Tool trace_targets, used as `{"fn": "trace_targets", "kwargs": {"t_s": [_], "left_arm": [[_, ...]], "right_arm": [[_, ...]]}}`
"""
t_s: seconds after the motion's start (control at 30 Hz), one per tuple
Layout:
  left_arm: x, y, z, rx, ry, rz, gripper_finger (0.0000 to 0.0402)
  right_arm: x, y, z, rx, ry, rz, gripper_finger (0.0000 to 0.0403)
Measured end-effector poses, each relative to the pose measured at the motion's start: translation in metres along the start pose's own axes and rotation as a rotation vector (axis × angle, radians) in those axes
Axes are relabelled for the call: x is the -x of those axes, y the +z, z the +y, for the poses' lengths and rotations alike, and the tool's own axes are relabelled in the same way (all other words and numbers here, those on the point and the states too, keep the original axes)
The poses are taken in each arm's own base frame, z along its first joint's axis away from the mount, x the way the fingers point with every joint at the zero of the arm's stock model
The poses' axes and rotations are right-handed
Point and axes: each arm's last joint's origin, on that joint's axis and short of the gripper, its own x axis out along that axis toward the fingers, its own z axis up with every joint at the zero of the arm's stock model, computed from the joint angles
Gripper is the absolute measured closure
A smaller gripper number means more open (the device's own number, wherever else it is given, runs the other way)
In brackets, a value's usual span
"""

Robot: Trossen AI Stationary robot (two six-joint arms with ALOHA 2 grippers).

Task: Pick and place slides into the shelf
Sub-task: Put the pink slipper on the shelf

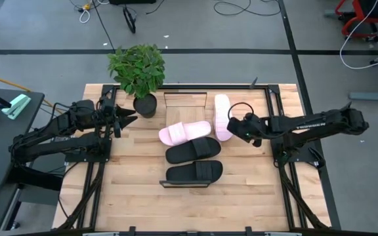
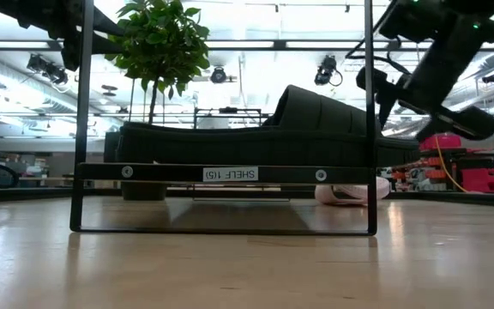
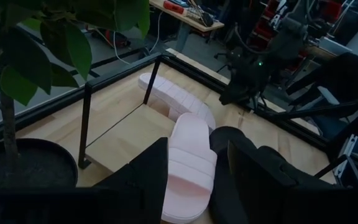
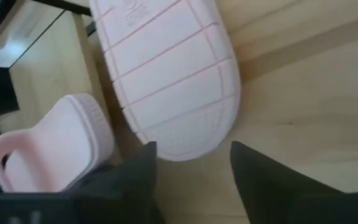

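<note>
At the left of the overhead frame the left gripper (image 1: pixel 119 118) waits by the leafy potted plant (image 1: pixel 138 72), fingers spread and holding nothing. At centre lie a pale pink foam slide (image 1: pixel 185 132) and two black foam slides (image 1: pixel 193 150), one below the other. Up near the thin black-framed shelf (image 1: pixel 185 99), a second pink slide (image 1: pixel 222 115) lies sole-up. Over its near end hangs the right gripper (image 1: pixel 235 125), fingers apart, nothing pinched. It looks like the reach before a grasp; next it should move down and close on this slide.
</note>
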Motion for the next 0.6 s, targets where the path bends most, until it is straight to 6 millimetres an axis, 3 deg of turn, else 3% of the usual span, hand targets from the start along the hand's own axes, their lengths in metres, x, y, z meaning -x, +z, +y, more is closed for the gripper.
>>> {"fn": "trace_targets", "kwargs": {"t_s": [0.27,0.6], "left_arm": [[0.000,0.002,-0.001,0.028,-0.009,-0.021,0.0228],[0.000,0.005,-0.002,0.029,-0.023,-0.055,0.0230]], "right_arm": [[-0.015,-0.002,-0.015,-0.125,-0.073,-0.041,0.0112],[-0.035,-0.003,-0.011,-0.119,-0.075,-0.080,0.0109]]}}
